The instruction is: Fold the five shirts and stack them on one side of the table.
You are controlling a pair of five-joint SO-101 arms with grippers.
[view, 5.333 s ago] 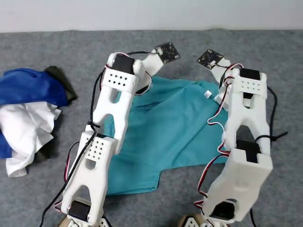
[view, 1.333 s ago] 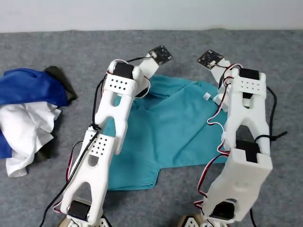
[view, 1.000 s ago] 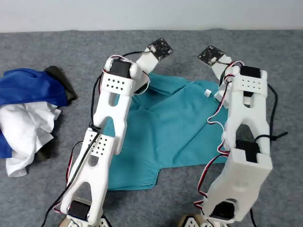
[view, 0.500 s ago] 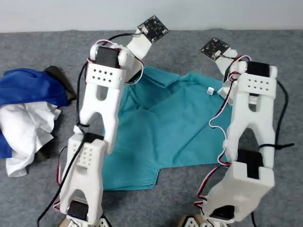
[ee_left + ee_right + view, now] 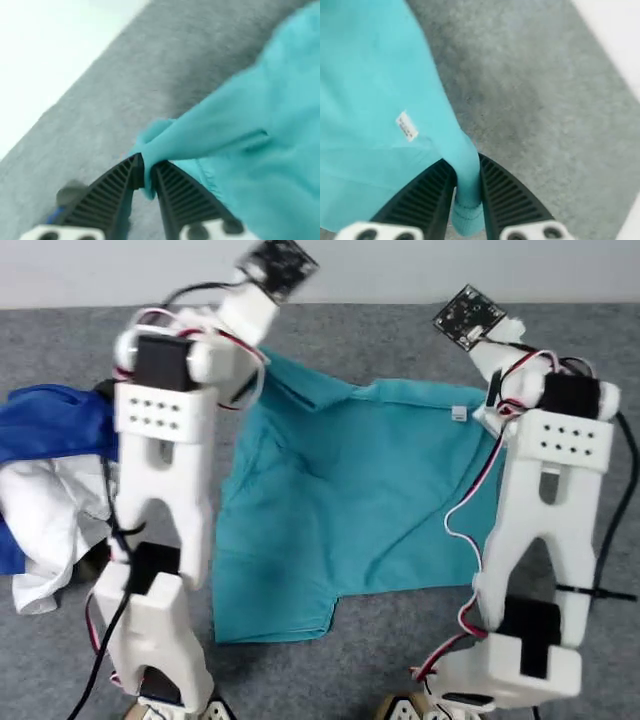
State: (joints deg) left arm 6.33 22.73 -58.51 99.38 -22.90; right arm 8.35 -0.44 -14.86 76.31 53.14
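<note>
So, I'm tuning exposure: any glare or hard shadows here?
High view: even light, soft shadows by the arms on the teal shirt. Left wrist view: white area past the table is blown out. Right wrist view: likewise.

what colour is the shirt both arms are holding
Teal. The shirt shows best in the high view.

Teal shirt (image 5: 360, 500): spread at the table's centre, hem toward 3 o'clock, far corners pinched in my left gripper (image 5: 145, 165) at 11 o'clock and my right gripper (image 5: 466, 165) at 1 o'clock. Blue shirt (image 5: 50, 425) and white shirt (image 5: 45, 515): crumpled together at 9 o'clock.
</note>
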